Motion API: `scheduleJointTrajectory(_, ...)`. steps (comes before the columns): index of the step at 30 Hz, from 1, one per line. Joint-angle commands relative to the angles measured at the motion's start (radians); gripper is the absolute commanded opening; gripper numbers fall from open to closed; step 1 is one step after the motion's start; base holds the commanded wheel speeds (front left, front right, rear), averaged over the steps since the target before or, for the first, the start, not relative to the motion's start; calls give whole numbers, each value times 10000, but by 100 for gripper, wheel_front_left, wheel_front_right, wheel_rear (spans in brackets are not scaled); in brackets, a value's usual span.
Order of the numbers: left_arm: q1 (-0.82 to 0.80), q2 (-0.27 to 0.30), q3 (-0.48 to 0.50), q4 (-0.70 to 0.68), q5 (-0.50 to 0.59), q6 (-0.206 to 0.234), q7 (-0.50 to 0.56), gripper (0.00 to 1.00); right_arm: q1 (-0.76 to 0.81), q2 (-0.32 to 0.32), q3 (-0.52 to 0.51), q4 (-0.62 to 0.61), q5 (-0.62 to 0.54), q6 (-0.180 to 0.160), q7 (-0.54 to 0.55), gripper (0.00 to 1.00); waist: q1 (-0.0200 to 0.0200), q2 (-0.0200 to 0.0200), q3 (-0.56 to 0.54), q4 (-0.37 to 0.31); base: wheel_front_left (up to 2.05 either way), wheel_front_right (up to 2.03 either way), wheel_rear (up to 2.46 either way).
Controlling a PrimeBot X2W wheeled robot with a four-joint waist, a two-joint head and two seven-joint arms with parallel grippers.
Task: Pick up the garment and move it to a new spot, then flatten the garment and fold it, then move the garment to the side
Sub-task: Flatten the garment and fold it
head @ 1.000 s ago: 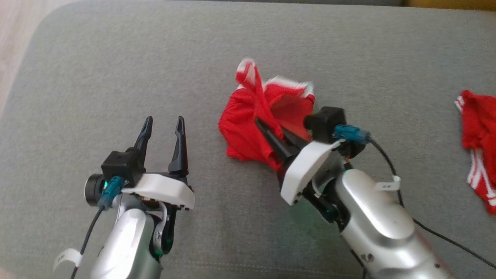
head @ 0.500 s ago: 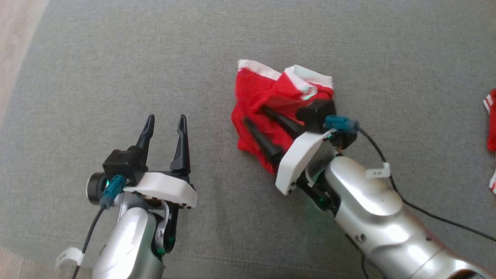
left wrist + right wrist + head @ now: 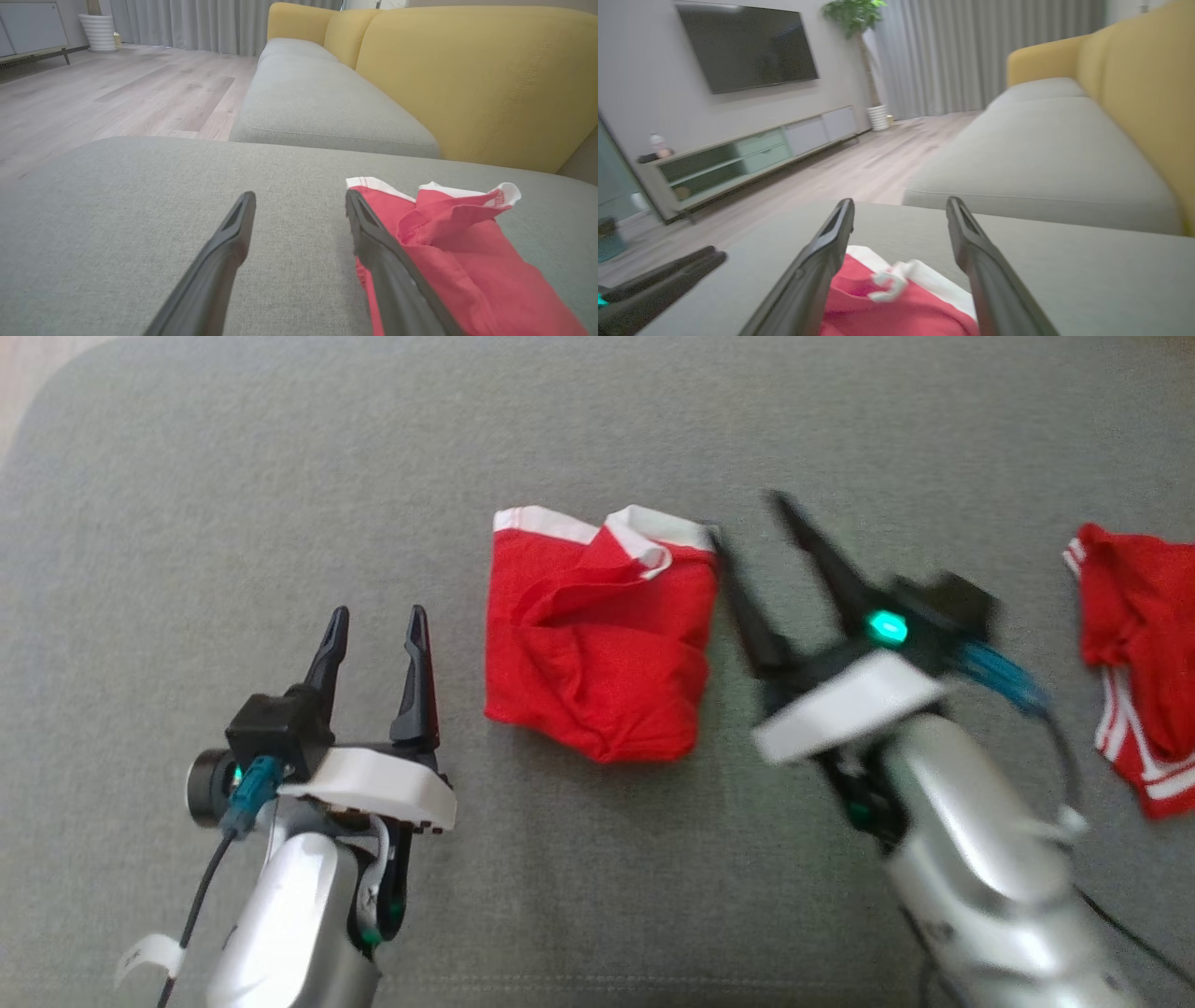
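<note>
Grey cushion carries the garment, rumpled, between the left gripper and right gripper; both gape, holding nothing. To flatten it well, I reckon each should pinch a white-banded corner and draw outward, low.

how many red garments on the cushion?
2. One red garment with a white band lies in the middle of the grey cushion; a second red, white-striped garment lies at the head view's right edge, partly cut off.
</note>
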Motion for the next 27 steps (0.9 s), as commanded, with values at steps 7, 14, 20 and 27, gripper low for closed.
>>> scheduleJointTrajectory(7, 70, 421, 316, -638, 290, 74, -120, 100, 2119, -5, -2743, -2130, -1384, -9, 565, 100, 0, -1, -378, -482, 0, 0, 0)
scheduleJointTrajectory(14, 443, 672, 228, -942, 366, 95, -46, 100, 3628, 146, -4094, -3445, -2054, -9, 1224, 100, 0, -1, -594, -624, 0, 0, 0)
scheduleJointTrajectory(20, 661, 749, 210, -1190, 341, 195, 50, 100, 4234, 231, -4332, -4049, -2242, -9, 1555, 100, 0, -1, -685, -611, 0, 0, 0)
scheduleJointTrajectory(27, 714, 796, 187, -1351, 305, 269, 84, 100, 4386, 282, -4400, -4274, -2282, -9, 1698, 100, 0, -1, -698, -586, 0, 0, 0)
